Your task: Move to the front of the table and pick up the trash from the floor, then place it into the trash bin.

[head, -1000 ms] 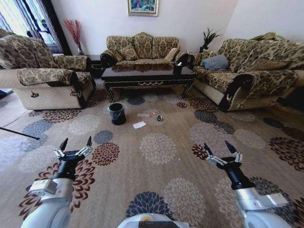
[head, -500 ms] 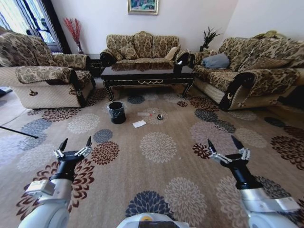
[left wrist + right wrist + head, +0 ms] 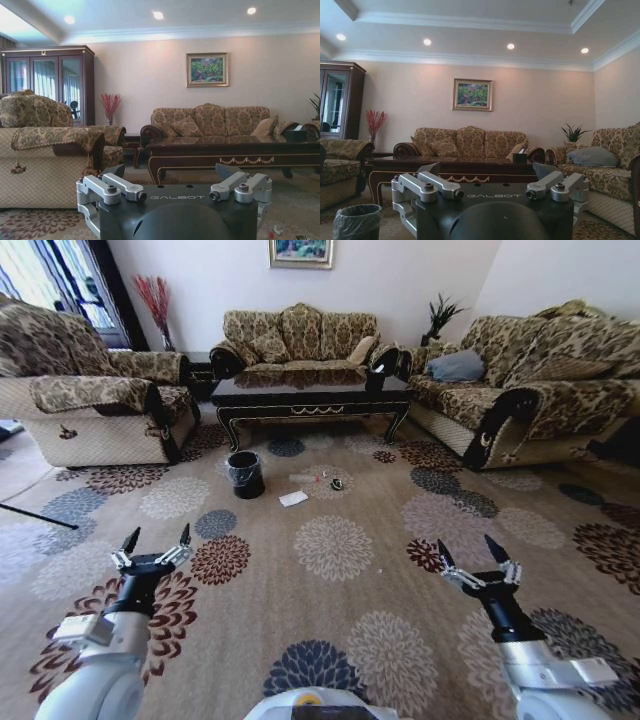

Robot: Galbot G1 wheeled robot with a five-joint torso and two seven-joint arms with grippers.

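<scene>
The dark glossy table point(image 3: 310, 392) with gold trim stands far ahead, in front of the middle sofa. On the carpet before it sits the black trash bin point(image 3: 245, 474) with its plastic liner. To its right lies the trash: a clear bottle point(image 3: 303, 480), a white paper square point(image 3: 293, 499) and a small dark object point(image 3: 336, 485). My left gripper point(image 3: 157, 536) and right gripper point(image 3: 465, 544) hover low at the near edge, both open and empty, well short of the litter. The right wrist view shows the trash bin point(image 3: 357, 221) and the table point(image 3: 445, 167) beyond my open right gripper point(image 3: 485, 175).
Patterned sofas flank the table: an armchair point(image 3: 95, 405) on the left, a long sofa point(image 3: 520, 395) on the right, and another sofa point(image 3: 300, 340) behind. Flowered carpet point(image 3: 330, 550) lies open between me and the litter. A thin dark rod point(image 3: 40, 518) lies at the left.
The whole view has shifted slightly, with the sofas spreading outward, so the camera has moved a little forward. My right gripper sits slightly further right in the picture. Both grippers stay open.
</scene>
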